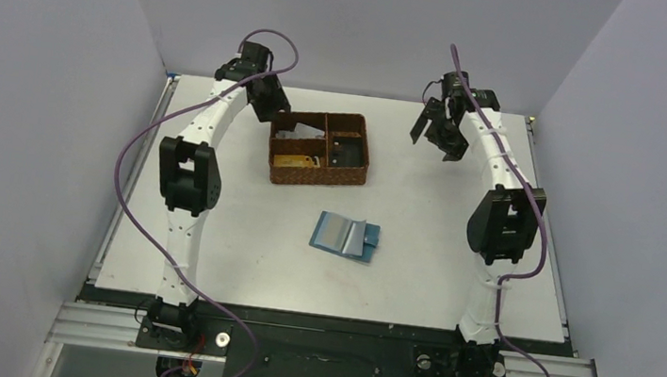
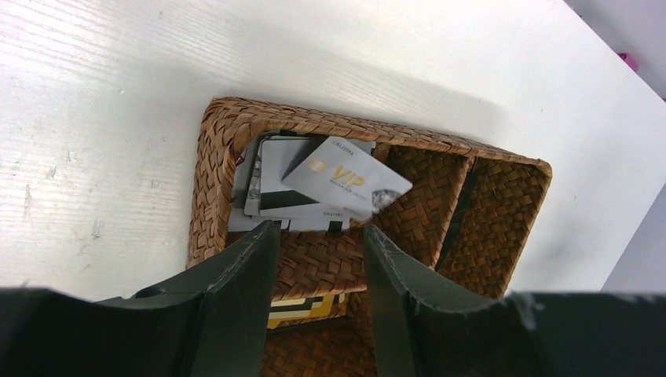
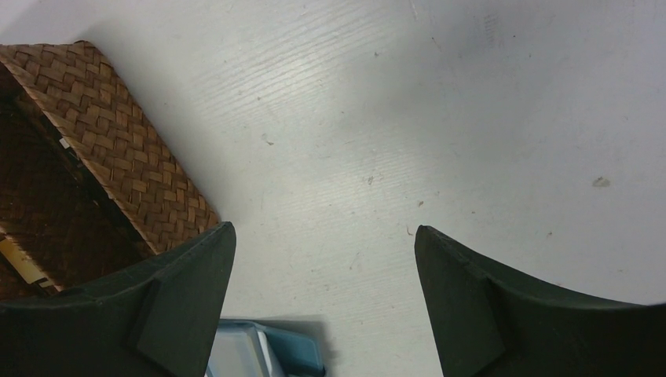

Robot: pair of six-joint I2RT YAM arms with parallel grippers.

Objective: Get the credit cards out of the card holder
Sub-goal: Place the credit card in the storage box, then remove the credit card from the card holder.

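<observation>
Left wrist view: my left gripper [image 2: 322, 230] hangs open, empty, above the credit cards [image 2: 330, 184] piled in the basket [image 2: 210, 181]. Deposit step judged complete; next move calls for checking the card holder [image 1: 345, 235], unfolded on the worktop [image 1: 451, 287].

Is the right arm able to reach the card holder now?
Probably yes: the card holder lies open on the table with nothing over it, and the right gripper hangs above, empty, jaws wide.

Over the woven basket [image 2: 210, 181] hangs the left gripper [image 2: 322, 232], jaws parted, nothing between them — a silver VIP card [image 2: 345, 179] lies tilted atop the grey cards [image 2: 271, 187] in one compartment, a gold card [image 2: 302, 311] peeking out nearer in.
</observation>
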